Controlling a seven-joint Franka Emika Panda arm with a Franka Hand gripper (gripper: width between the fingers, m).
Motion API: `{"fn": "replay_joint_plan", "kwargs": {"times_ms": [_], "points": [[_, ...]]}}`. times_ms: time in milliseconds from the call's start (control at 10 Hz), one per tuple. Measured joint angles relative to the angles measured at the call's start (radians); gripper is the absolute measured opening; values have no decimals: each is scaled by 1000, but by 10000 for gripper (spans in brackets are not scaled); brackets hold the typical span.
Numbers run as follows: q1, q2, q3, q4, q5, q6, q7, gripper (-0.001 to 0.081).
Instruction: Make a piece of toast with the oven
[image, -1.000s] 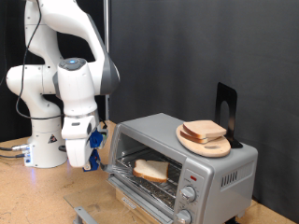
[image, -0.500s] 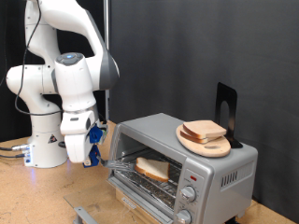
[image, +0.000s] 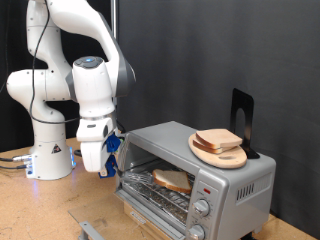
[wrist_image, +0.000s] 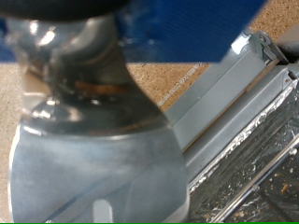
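The piece of toast (image: 172, 180) lies flat on the wire rack inside the oven (image: 235, 185), a silver-grey box with its door (image: 140, 212) folded down and open. My gripper (image: 106, 160) hangs fingers down just off the oven's open front, at the exterior view's left end of the opening, near the rack's corner. A silver metal tool shows between its fingers. In the wrist view the blurred silver tool fills most of the frame, and the oven's grey door frame (wrist_image: 234, 93) runs diagonally beside it.
A wooden plate (image: 219, 155) with a stack of bread slices (image: 218, 140) sits on the oven's top, with a black stand (image: 242, 115) behind it. Round knobs (image: 207, 188) line the oven's front. The robot's white base (image: 50, 150) stands on the wooden table (image: 40, 210).
The arm has shifted slightly towards the exterior view's right, with the gripper still at the oven's open front. The toast has also shifted slightly to the right, and the plate has not moved.
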Motion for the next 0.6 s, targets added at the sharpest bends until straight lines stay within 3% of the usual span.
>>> {"fn": "replay_joint_plan", "kwargs": {"times_ms": [600], "points": [[-46, -39, -109, 15, -4, -163, -225, 393]]}}
